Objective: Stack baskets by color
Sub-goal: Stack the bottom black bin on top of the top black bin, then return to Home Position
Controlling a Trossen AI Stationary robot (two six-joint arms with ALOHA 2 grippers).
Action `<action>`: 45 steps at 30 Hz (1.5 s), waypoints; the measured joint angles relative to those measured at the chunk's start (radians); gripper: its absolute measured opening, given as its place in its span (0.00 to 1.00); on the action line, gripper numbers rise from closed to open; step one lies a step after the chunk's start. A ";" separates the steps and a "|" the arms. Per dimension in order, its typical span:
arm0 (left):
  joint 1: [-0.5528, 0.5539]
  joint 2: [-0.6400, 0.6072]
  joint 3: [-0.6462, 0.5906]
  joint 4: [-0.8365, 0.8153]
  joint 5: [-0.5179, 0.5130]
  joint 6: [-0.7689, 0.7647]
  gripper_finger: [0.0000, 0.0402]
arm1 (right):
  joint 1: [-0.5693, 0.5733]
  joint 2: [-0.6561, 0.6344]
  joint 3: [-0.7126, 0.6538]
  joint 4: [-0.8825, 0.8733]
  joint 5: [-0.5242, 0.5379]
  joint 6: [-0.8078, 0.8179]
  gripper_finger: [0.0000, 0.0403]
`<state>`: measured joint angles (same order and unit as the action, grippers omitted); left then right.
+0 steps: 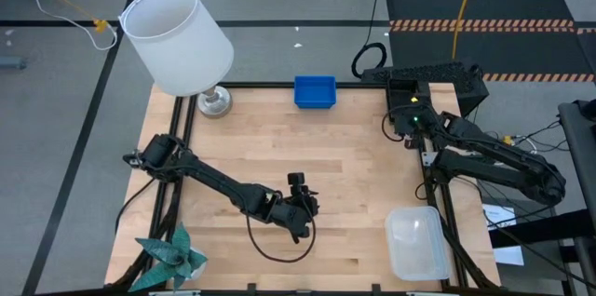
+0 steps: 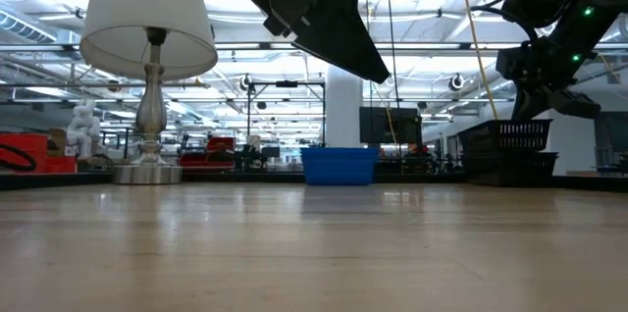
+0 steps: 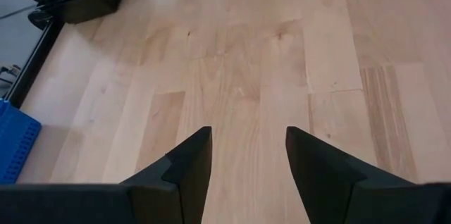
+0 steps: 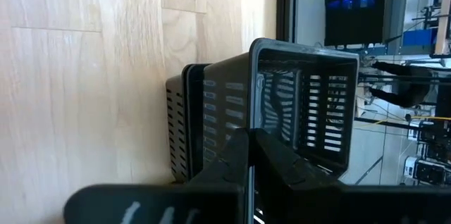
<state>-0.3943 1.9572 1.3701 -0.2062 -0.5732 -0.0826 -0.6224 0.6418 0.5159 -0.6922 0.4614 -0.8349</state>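
From above, the blue basket (image 1: 315,91) is sitting at the far edge of the desk (image 1: 326,175), near the middle. The see-through basket (image 1: 416,242) is lying at the near right corner. The black baskets (image 1: 436,83) are sitting at the far right corner, and the right gripper (image 1: 410,119) is reaching over them. The left gripper (image 1: 298,186) is hanging over the bare wood in the middle, well apart from every basket. A white lamp (image 1: 177,40) is standing at the far left, and a teal paper plant (image 1: 172,257) is sitting at the near left corner.

Looking level across the desk, the blue basket (image 2: 340,165) is sitting in the middle at the back. The black baskets (image 2: 507,151) are standing to the right, one inside another. The lamp (image 2: 148,32) is standing on the left.

Past the left arm's own fingers (image 3: 187,171), which are standing open and holding nothing, bare wood is showing. A bit of the blue basket (image 3: 15,143) is peeking in at the edge.

Past the right arm's fingers (image 4: 282,157), which are pressing closed on the rim of a black basket (image 4: 282,104), that basket is sitting inside another black one.
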 joint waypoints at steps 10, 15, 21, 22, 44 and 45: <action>0.000 0.000 0.000 0.001 0.000 0.000 0.46 | -0.028 0.026 0.000 0.000 -0.022 0.002 0.01; 0.000 0.000 0.000 0.001 0.000 0.000 0.46 | -0.034 0.034 0.000 0.001 -0.025 0.003 0.02; -0.001 0.000 0.000 0.001 0.000 0.000 0.46 | -0.035 0.034 -0.002 0.011 -0.026 0.010 0.10; -0.001 0.000 0.000 0.001 0.000 0.000 0.46 | -0.037 0.033 -0.009 0.022 -0.025 0.010 0.11; -0.001 0.000 0.000 0.001 0.000 0.006 0.46 | -0.022 -0.078 -0.049 0.038 -0.030 -0.013 0.23; -0.001 0.000 0.000 0.002 0.000 0.007 0.46 | -0.011 -0.088 -0.046 0.037 -0.047 -0.012 0.23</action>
<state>-0.3950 1.9572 1.3701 -0.2042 -0.5732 -0.0753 -0.6338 0.5537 0.4697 -0.6547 0.4144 -0.8471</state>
